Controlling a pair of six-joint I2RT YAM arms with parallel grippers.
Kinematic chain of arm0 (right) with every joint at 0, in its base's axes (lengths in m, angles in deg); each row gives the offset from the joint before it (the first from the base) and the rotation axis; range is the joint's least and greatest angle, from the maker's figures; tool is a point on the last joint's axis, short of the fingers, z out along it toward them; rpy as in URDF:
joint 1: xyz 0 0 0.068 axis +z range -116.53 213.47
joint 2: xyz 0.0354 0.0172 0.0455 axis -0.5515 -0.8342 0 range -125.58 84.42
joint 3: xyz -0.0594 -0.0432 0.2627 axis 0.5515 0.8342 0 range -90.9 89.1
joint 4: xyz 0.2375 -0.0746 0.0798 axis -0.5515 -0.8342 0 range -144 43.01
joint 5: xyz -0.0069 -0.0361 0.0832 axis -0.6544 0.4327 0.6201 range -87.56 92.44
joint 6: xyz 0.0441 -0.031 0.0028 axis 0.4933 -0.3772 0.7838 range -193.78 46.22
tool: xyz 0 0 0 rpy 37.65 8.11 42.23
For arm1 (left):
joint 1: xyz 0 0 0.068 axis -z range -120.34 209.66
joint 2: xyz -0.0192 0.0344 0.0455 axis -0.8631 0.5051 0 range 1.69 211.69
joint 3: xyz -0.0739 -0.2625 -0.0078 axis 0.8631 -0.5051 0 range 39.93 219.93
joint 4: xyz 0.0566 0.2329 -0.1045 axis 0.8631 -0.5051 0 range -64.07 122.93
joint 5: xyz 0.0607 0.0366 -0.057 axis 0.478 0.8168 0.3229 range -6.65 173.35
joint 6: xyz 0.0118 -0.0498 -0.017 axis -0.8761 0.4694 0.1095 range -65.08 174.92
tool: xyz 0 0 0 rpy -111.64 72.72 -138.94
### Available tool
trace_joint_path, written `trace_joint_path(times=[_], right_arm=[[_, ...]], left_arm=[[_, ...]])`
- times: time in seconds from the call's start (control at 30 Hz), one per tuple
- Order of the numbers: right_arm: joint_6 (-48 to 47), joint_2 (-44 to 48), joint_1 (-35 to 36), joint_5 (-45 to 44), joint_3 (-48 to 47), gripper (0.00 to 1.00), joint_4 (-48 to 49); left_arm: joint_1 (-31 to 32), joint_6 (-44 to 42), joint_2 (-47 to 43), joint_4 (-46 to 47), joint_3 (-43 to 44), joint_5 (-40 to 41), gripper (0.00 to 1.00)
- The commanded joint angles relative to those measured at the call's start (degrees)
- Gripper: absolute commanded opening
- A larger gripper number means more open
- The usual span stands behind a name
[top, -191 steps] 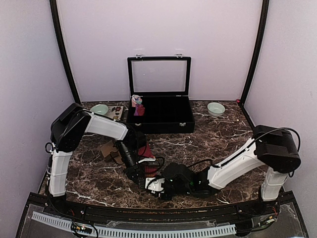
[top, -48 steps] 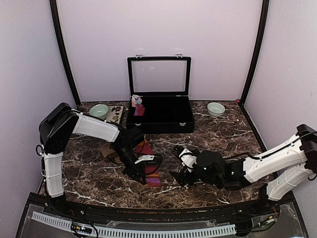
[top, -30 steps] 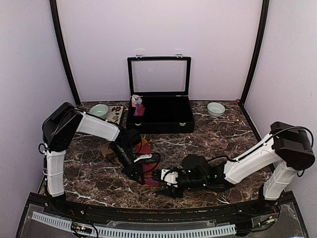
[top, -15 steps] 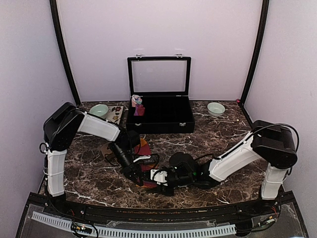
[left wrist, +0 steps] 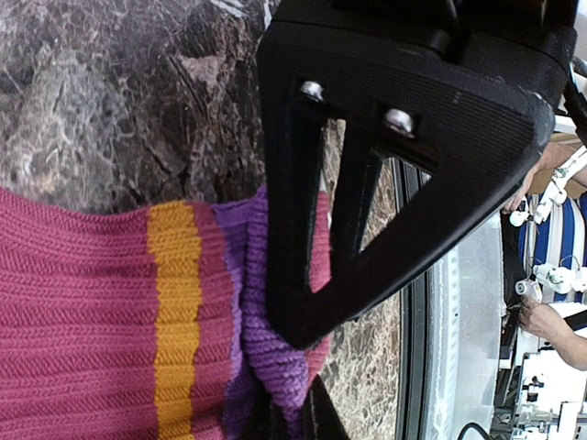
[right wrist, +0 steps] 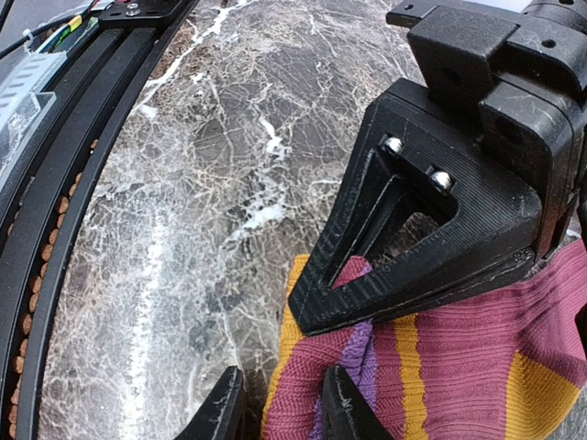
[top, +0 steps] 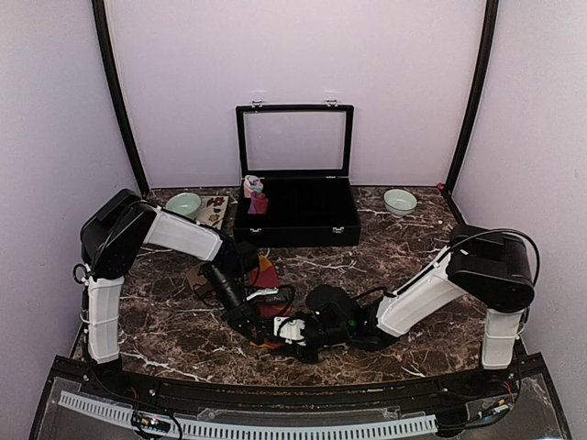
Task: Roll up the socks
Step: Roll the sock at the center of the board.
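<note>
The red-maroon sock (top: pixel 268 275) lies flat on the marble in front of the arms, its purple-orange striped cuff nearest the table's front edge. My left gripper (top: pixel 256 328) is shut on that cuff (left wrist: pixel 275 367), the purple fabric bunched between its tips (left wrist: pixel 295 418). My right gripper (top: pixel 281 332) comes in from the right, and one of its fingers (left wrist: pixel 385 183) lies over the cuff. In the right wrist view its jaws (right wrist: pixel 280 409) straddle the cuff's orange edge (right wrist: pixel 292 367) with a gap left on one side. The tan-brown sock (top: pixel 197 274) lies behind the left arm.
An open black compartment box (top: pixel 303 229) stands at the back centre, with a pink and light-blue bundle (top: pixel 252 187) in its left corner. Pale green bowls sit at the back left (top: pixel 183 203) and back right (top: pixel 400 201). The table's front rail (right wrist: pixel 55 229) runs close by.
My right arm has swung left to the sock's cuff and its jaws have narrowed around the edge. My left gripper has stayed shut on the cuff.
</note>
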Motion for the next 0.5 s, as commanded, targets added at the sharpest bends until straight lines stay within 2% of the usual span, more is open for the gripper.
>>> trace_joint_path(times=[0.0,0.23,0.47], right_arm=[[1.17,-1.95,-0.13,-1.52,0.21,0.29,-0.09],[0.16,-0.56,-0.11,-4.14,0.22,0.32,-0.06],[-0.46,-2.48,-0.19,-3.20,-1.36,0.33,-2.11]], left_arm=[[-0.29,-1.60,2.50,-2.00,-0.74,7.69,0.07],[-0.26,-2.04,2.54,-1.95,-1.20,8.59,0.07],[-0.30,-2.13,2.60,-2.04,-1.23,8.55,0.06]])
